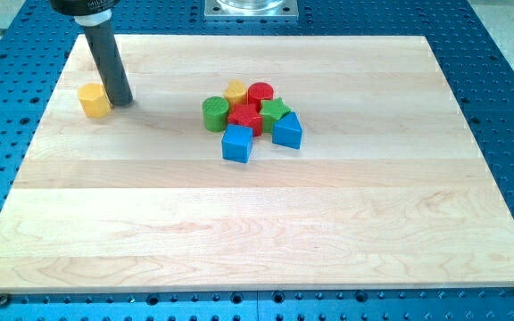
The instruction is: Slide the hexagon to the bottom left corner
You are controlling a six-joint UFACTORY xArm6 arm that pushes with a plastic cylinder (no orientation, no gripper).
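A yellow hexagon block (95,100) lies near the upper left of the wooden board (257,223). My tip (120,101) rests on the board just to the right of the hexagon, touching or almost touching it. The dark rod rises from there toward the view's top left.
A cluster of blocks sits at the upper middle: a green cylinder (215,114), a yellow block (236,92), a red cylinder (261,94), a red star-like block (245,117), a green block (276,111), a blue cube (237,143) and a blue block (287,131). A blue perforated table surrounds the board.
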